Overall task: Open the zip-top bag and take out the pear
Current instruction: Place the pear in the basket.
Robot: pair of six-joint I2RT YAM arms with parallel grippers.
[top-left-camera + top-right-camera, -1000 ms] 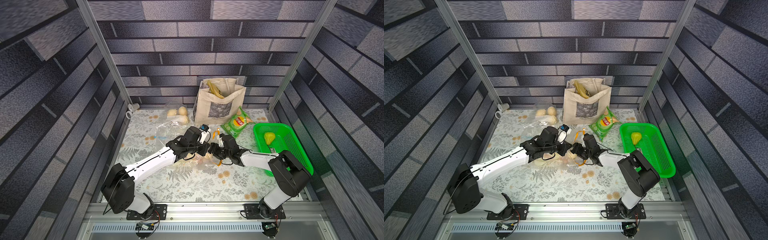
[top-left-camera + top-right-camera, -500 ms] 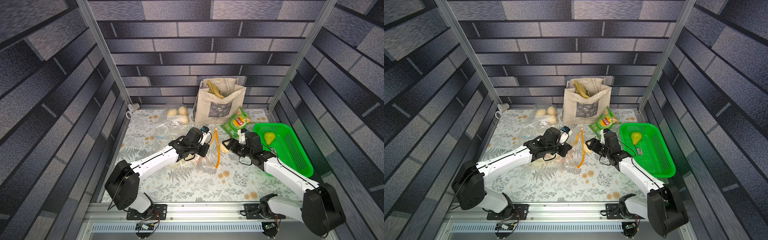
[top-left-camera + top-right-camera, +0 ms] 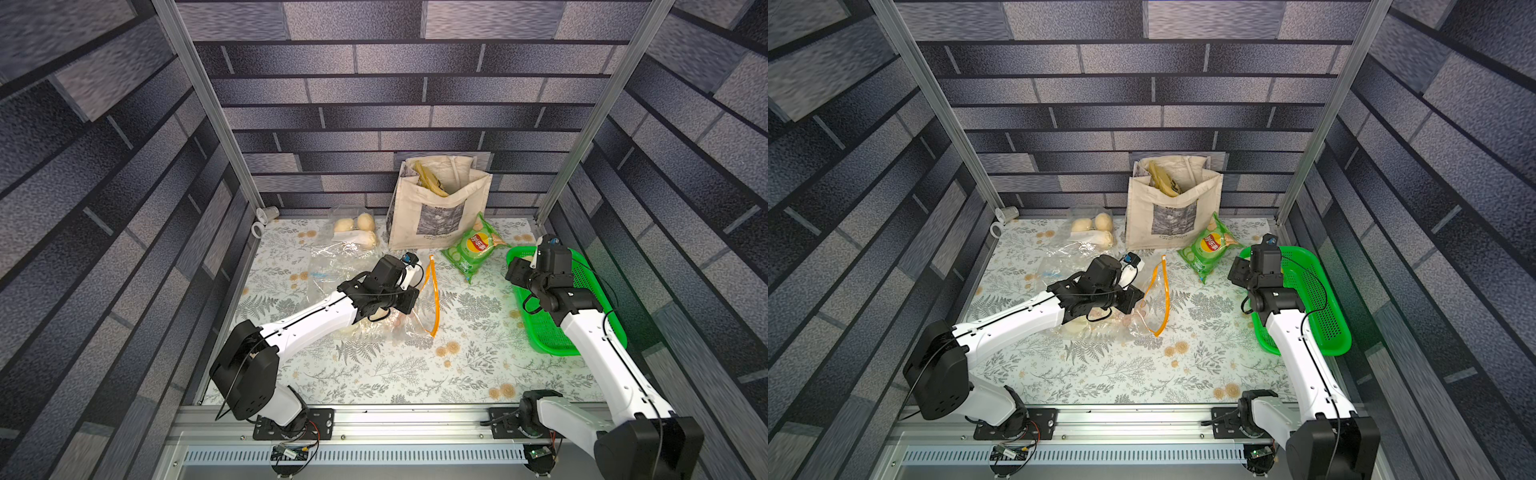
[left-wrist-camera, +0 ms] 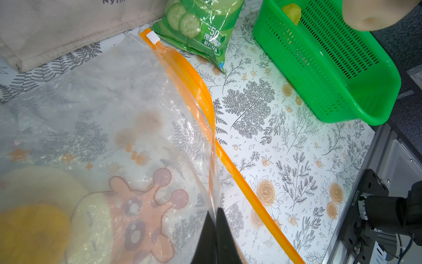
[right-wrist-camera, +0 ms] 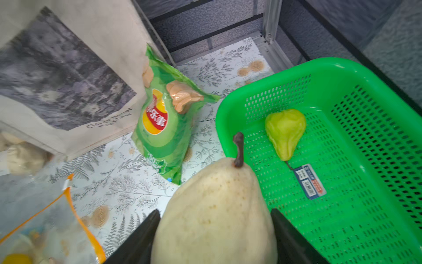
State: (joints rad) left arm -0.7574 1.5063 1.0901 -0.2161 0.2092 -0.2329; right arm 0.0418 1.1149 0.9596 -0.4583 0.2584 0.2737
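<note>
R gripper point(image 5: 214, 213) clamped on pear point(image 5: 212, 194), stem pointing away from wrist, prob. just over near rim of green basket point(image 5: 285, 68); top views hide most of it. L gripper point(image 4: 215, 220) pinched shut on zip bag point(image 4: 102, 102) film beside its open orange zip point(image 4: 194, 77).

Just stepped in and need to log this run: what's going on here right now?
The left gripper is shut on the clear film of the zip-top bag near its orange zipper. The zipper's two strips stand apart, so the bag is open. The right gripper grips the pale pear, which is out of the bag and by the rim of the green basket. A small green fruit with a tag lies in the basket.
</note>
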